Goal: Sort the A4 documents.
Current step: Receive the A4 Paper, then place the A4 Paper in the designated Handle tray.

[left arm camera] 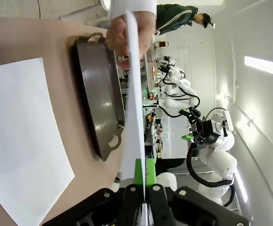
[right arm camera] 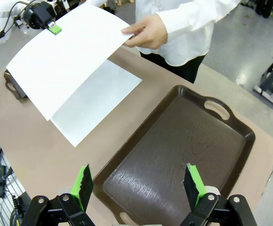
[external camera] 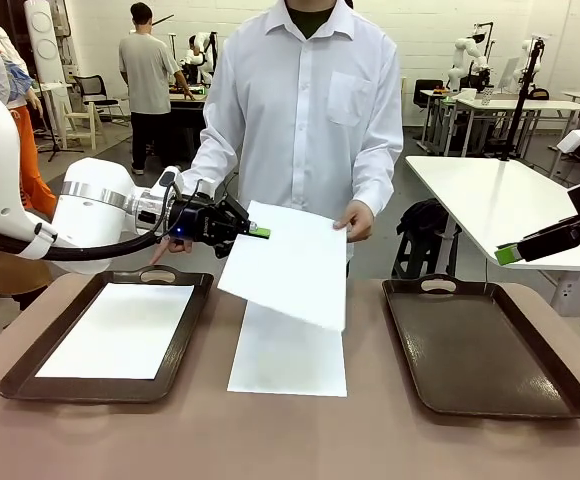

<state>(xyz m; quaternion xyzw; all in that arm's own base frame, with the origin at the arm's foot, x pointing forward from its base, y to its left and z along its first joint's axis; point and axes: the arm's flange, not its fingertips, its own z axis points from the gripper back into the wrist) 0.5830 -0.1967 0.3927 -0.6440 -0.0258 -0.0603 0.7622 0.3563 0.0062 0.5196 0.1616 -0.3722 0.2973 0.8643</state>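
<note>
A4 document [external camera: 290, 260] in mid-air above the middle of the table [external camera: 290, 440], tilted, near edge drooping toward the robot's side. Pinched at its left edge, near the far corner, by the left gripper [external camera: 258, 232], green pads shut flat on the paper. Opposite far corner held in the person's hand [external camera: 358, 220]. Handover, by the look of it, not yet finished.

Directly below, flat on the table between the two trays, a second sheet [external camera: 288, 355]. Off to the left, a third sheet [external camera: 120, 330] lying square inside the left tray [external camera: 20, 375]. To the right, the right tray [external camera: 480, 350], with the right gripper [right arm camera: 137, 179] hovering above it, jaws spread wide, holding nothing, well apart from the exchange.

To do this step well:
- Hold the pinch firm and wait for the hand to let go. No tugging while both ends are held, or risk a tear or a slip out of the pads.
- Once free, expect a limp sheet hanging from one edge. Move slowly and avoid quick turns that would make it flap or fold.
- Probably bound for the left tray, though no mark on the blank paper to confirm that.
- Lift clear of the tray rim and handle, lower the trailing edge first, then draw the sheet flat over the one already there, edges lined up.
- Release only with the paper resting flat.
</note>
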